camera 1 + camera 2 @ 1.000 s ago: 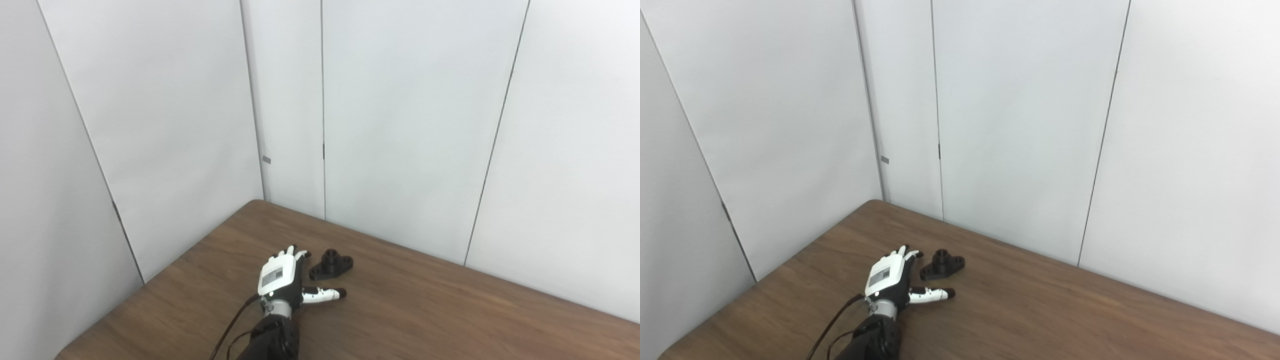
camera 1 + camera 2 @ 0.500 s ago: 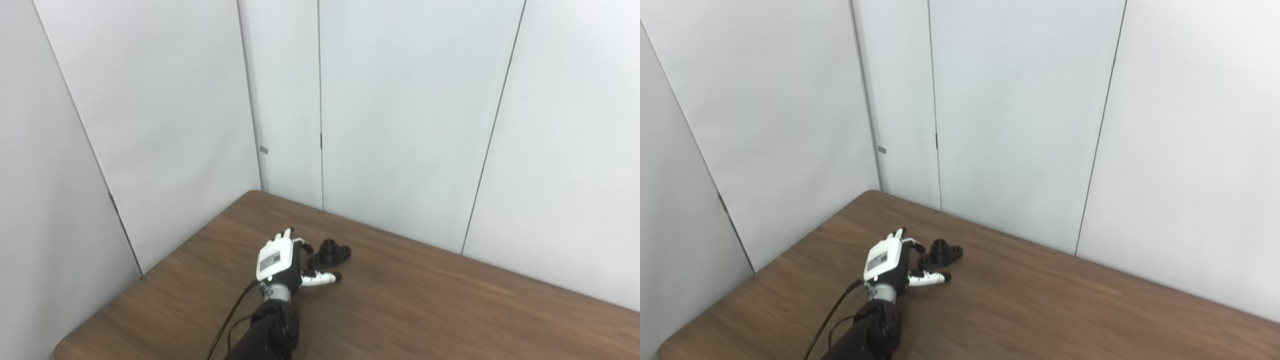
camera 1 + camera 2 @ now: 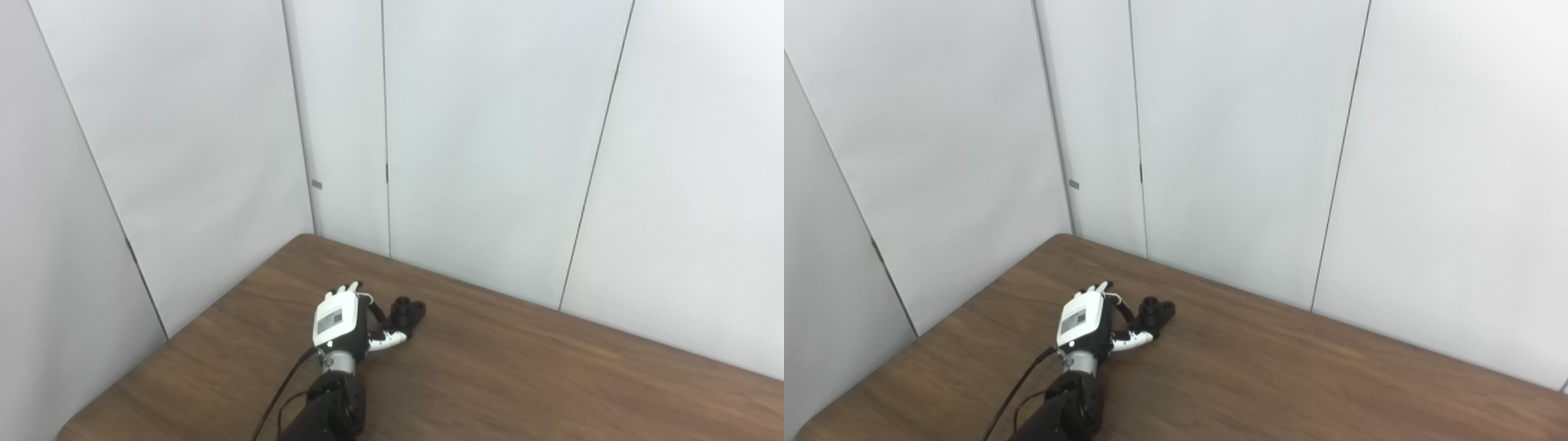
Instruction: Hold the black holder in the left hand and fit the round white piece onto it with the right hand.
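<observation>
Left eye view, left hand (image 3: 340, 323) fingers (image 3: 378, 313) around black holder (image 3: 409, 312), its orientation unclear.

My left arm (image 3: 327, 407) came in from the bottom edge and ran up toward about twelve o'clock, dark and jointed, with a thin cable looping off its seven o'clock side. The wrist sat straight above it. My left hand (image 3: 343, 321) had its white back plate turned up toward my cameras. The fingers (image 3: 375, 308) curled over toward two o'clock, and the thumb (image 3: 387, 337) reached out toward three o'clock below them, so the two closed in from either side on the black holder (image 3: 409, 312). Whether the grip was fully tight I could not tell. My right arm and hand lay outside both views.
</observation>
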You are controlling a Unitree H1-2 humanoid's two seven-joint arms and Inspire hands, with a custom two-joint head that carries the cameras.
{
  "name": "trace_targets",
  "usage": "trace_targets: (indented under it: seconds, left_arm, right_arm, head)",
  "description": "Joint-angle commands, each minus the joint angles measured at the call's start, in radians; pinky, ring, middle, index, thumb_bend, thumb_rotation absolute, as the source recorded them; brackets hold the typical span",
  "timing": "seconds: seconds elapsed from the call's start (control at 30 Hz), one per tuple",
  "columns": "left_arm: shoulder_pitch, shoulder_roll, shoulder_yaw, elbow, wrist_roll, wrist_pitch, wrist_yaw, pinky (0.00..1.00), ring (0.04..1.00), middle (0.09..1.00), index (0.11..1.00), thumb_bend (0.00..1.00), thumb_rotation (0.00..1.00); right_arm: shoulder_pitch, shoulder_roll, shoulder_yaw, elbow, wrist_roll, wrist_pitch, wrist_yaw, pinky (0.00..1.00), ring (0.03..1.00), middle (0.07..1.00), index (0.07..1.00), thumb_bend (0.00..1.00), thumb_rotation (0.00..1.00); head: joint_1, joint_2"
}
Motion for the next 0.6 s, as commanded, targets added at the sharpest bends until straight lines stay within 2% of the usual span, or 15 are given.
trace_targets:
  seconds: [0.0, 0.2, 0.33, 0.47, 0.57]
  left_arm:
    - [0.002, 0.018, -0.011, 0.006, 0.002, 0.005, -0.013, 1.00, 0.954, 0.930, 0.483, 0.52, 0.05]
    - [0.011, 0.023, -0.040, -0.041, 0.015, -0.005, -0.037, 1.00, 0.946, 0.925, 0.482, 0.52, 0.05]
    - [0.012, 0.034, -0.086, -0.087, 0.029, 0.012, -0.094, 1.00, 0.962, 0.926, 0.483, 0.52, 0.05]
    - [0.011, 0.047, -0.130, -0.142, 0.019, -0.020, -0.160, 1.00, 0.994, 0.943, 0.482, 0.52, 0.05]
    - [0.012, 0.046, -0.156, -0.191, 0.019, -0.038, -0.192, 1.00, 0.999, 0.950, 0.481, 0.52, 0.05]
  right_arm:
    - [0.006, -0.002, -0.007, -0.008, 0.004, 0.009, -0.001, 0.54, 0.755, 0.886, 0.917, 0.54, 0.75]
    - [0.000, 0.002, -0.009, 0.000, 0.016, 0.002, 0.003, 0.52, 0.752, 0.887, 0.917, 0.55, 0.75]
    - [-0.001, 0.006, -0.005, -0.002, 0.011, -0.001, 0.003, 0.53, 0.760, 0.893, 0.919, 0.53, 0.77]
    - [-0.006, 0.009, -0.005, 0.014, 0.015, -0.018, 0.007, 0.51, 0.745, 0.880, 0.906, 0.57, 0.76]
    - [-0.006, 0.015, 0.008, 0.012, -0.021, -0.028, -0.008, 0.50, 0.726, 0.862, 0.897, 0.56, 0.78]
  head:
    - [0.001, 0.001]
    - [-0.009, 0.001]
    - [-0.034, 0.003]
    - [-0.066, 0.006]
    - [-0.085, 0.006]
